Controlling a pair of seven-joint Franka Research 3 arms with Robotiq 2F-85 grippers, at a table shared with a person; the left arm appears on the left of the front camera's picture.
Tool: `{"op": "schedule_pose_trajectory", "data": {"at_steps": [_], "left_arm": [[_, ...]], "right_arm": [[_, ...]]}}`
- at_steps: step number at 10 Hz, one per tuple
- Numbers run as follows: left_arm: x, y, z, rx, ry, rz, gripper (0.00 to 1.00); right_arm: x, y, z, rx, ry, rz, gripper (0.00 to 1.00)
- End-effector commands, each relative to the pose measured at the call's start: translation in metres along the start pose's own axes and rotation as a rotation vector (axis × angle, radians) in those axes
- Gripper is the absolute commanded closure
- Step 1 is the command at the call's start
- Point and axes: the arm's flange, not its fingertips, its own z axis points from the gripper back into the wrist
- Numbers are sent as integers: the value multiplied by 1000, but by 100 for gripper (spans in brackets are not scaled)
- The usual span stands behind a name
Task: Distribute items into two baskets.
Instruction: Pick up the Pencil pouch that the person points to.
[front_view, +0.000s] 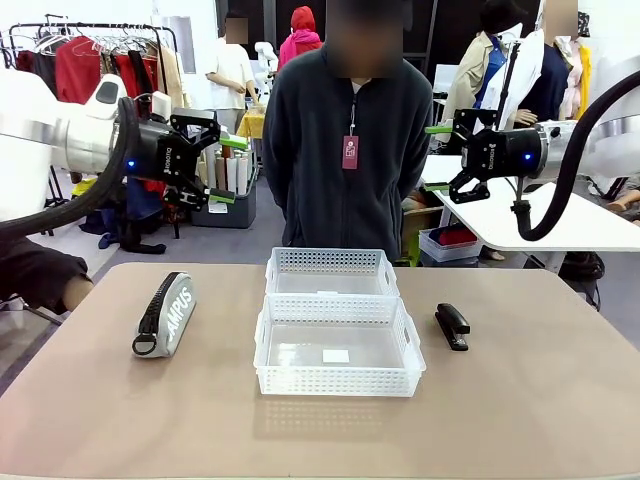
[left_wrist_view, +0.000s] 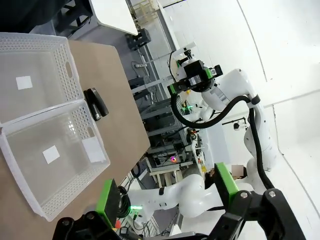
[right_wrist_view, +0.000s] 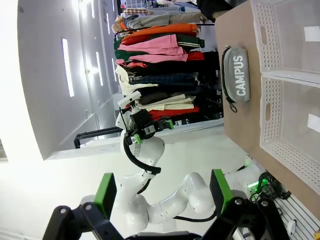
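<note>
Near basket (front_view: 340, 382) between pouch (front_view: 165, 313) and stapler (front_view: 452, 326) | left fingers (front_view: 232, 143), right fingers (front_view: 438, 129) spread, raised well clear of both

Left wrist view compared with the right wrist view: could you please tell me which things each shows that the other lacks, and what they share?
The left wrist view brings the small black stapler, lying on the tan table beside the two white lattice baskets. The right wrist view brings the grey CAMPUS pouch, lying at the baskets' other side, and a full clothes rack beyond the table. Shared: both baskets, set against each other with no items in them, and the table.
</note>
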Motion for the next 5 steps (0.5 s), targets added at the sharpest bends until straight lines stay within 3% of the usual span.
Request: {"op": "schedule_pose_trajectory", "data": {"at_steps": [1,5], "left_arm": [[7,-4,3,-49,22,97,0],[22,-13,14,-160,-20,173,0]], "right_arm": [[2,2,8,-17,76,49,0],[4,17,31,24,115,168,0]]}}
